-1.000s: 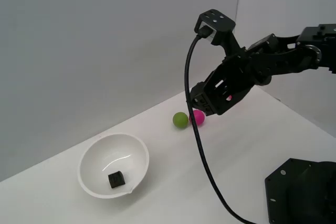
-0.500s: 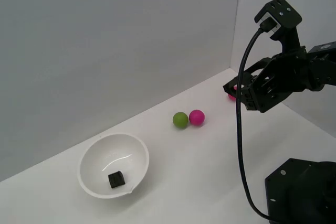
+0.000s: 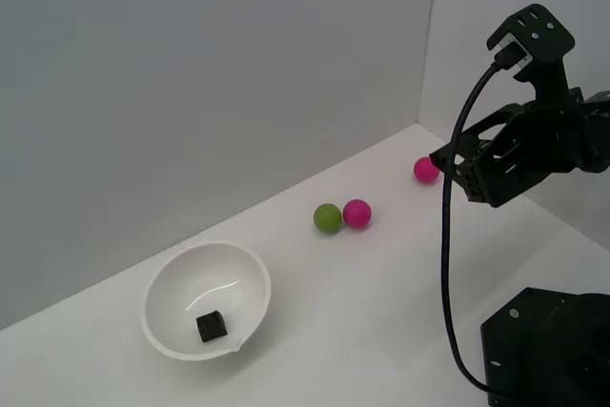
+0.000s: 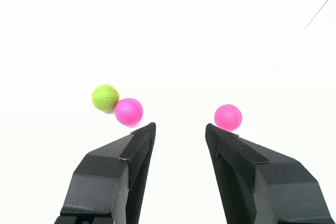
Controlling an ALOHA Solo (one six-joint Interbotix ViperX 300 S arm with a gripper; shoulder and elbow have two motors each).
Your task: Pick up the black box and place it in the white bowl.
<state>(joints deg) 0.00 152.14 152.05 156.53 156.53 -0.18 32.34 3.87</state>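
We see the black box (image 3: 212, 327), a small matte cube we judge light, rigid and best pinched across two flat opposite faces, lying inside the white bowl (image 3: 164, 283) at lower left, while the fingers (image 4: 178, 132) hang apart and empty at the right.

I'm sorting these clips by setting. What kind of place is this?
Probably a lab test bench, not a home: a bare white tabletop against plain grey walls, with only a white bowl holding a black box, coloured balls, and the arm's open end effector.
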